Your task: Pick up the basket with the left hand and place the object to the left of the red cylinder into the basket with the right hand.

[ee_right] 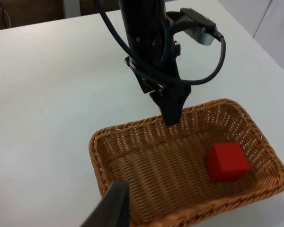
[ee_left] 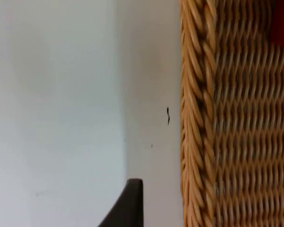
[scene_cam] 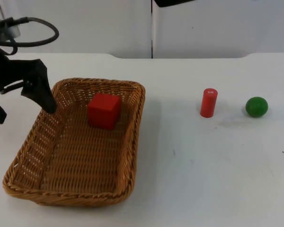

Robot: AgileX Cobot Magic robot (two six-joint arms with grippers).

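A brown wicker basket (scene_cam: 33,156) rests on the left of the table with a red cube (scene_cam: 104,110) lying inside it (ee_right: 226,161). My left gripper (scene_cam: 23,109) is open at the basket's far left rim (ee_left: 196,118): one finger dips inside the wall, and the other fingertip (ee_left: 130,205) is outside over the table. From across the table the left gripper (ee_right: 172,109) appears at the basket's (ee_right: 104,151) rim. A red cylinder (scene_cam: 208,102) stands upright at the right. My right gripper (ee_right: 114,208) waits high, away from the objects.
A green ball (scene_cam: 256,107) lies to the right of the red cylinder. White table stretches between the basket and the cylinder. The grey partition wall (scene_cam: 151,26) closes the far edge.
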